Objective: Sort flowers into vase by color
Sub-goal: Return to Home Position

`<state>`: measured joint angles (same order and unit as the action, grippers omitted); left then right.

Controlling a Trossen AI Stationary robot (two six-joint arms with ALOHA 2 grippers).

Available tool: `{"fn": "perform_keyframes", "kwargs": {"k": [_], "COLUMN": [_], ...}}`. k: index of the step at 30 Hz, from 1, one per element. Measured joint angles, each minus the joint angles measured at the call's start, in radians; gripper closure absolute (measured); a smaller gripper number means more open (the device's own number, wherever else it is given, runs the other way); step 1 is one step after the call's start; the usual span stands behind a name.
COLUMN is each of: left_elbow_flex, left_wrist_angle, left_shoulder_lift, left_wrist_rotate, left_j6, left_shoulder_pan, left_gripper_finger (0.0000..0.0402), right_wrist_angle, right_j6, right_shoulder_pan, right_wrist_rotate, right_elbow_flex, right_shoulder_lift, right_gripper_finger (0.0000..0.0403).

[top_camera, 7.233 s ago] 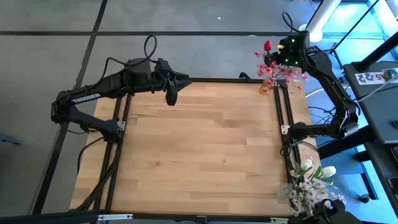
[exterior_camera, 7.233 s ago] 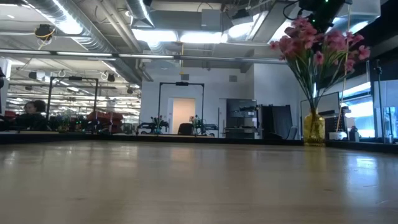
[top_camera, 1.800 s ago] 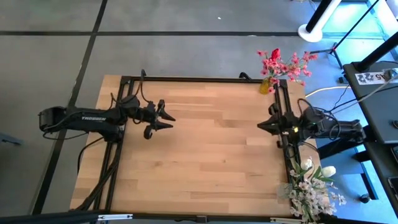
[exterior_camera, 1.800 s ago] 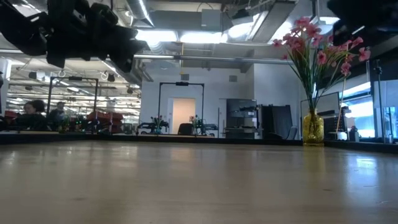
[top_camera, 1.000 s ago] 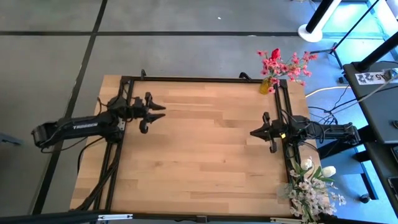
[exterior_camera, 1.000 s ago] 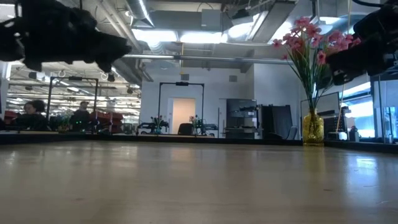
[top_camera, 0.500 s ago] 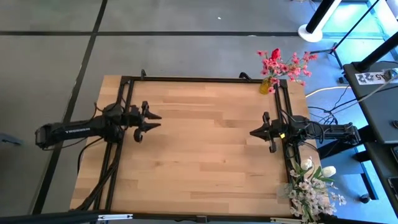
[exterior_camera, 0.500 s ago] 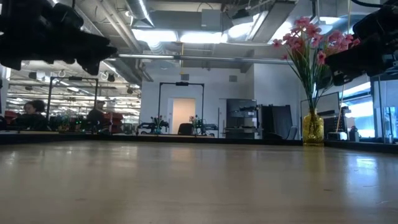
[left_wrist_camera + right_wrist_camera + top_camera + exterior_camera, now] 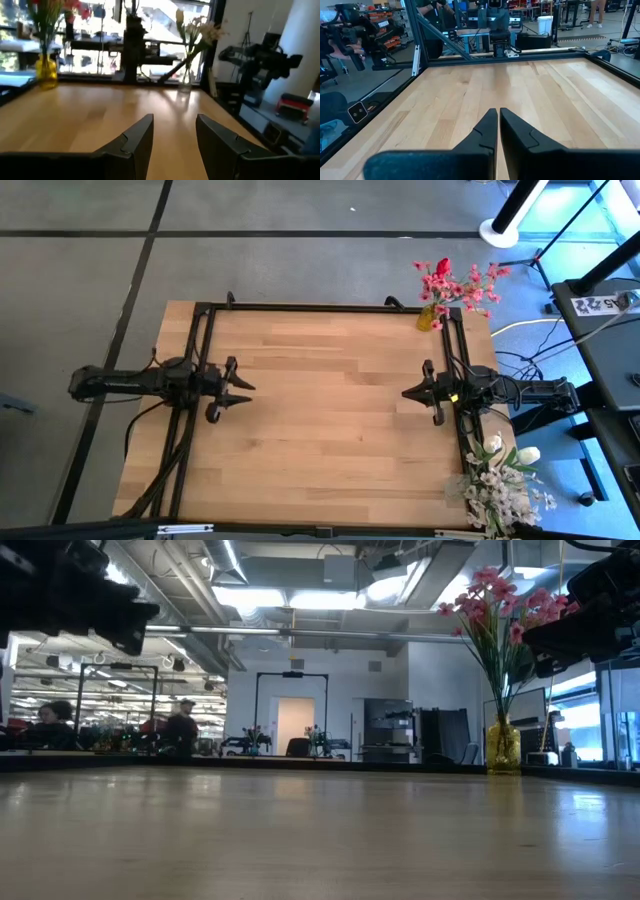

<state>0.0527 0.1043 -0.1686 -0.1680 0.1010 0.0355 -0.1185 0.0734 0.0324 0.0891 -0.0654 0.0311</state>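
Yellow vase (image 9: 428,319): holds pink and red flowers (image 9: 455,280). White flowers (image 9: 500,485): well apart from it. Right gripper (image 9: 412,392): fingers together, near the vase. Left gripper (image 9: 236,385): fingers apart, well away from it. Risk: the right gripper, swinging wide, could snag blossoms and tip the vase.

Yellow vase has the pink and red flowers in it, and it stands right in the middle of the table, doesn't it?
Not quite. The yellow vase does hold the pink and red flowers, but it stands at the far right corner of the table, not in the middle. The high view shows this.
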Motion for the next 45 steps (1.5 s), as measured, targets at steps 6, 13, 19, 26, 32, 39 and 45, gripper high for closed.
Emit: {"fn": "perform_keyframes", "kwargs": {"k": [6,13,19,26,32,39,45], "left_elbow_flex": [-0.012,-0.046,-0.045,-0.045,-0.045,-0.045,-0.045], "left_wrist_angle": [-0.153,-0.076,-0.083,-0.082,-0.082,-0.081,-0.081], "left_shoulder_lift": [0.166,0.166,0.164,0.16,0.161,0.161,0.161], "left_wrist_rotate": [0.01,0.147,0.26,0.26,0.26,0.26,0.26], "left_j6": [0.019,0.024,-0.012,-0.026,-0.026,-0.026,-0.026], "left_shoulder_pan": [0.043,-0.013,-0.129,-0.139,-0.139,-0.139,-0.139], "left_gripper_finger": [0.0257,0.0257,0.0257,0.0257,0.0257,0.0257,0.0257], "right_wrist_angle": [0.003,0.01,0.01,0.011,0.011,0.011,0.011], "right_j6": [0.0,0.0,0.0,0.0,0.0,0.0,0.0], "right_shoulder_pan": [0.0,0.0,0.0,0.0,0.0,0.0,0.0], "right_wrist_rotate": [0.0,0.006,0.008,0.008,0.008,0.008,0.008], "right_elbow_flex": [0.0,0.002,0.002,0.002,0.002,0.002,0.002], "right_shoulder_lift": [0.0,-0.001,-0.001,-0.001,-0.001,-0.001,-0.001], "right_gripper_finger": [0.0381,0.0381,0.0381,0.0381,0.0381,0.0381,0.0381]}}
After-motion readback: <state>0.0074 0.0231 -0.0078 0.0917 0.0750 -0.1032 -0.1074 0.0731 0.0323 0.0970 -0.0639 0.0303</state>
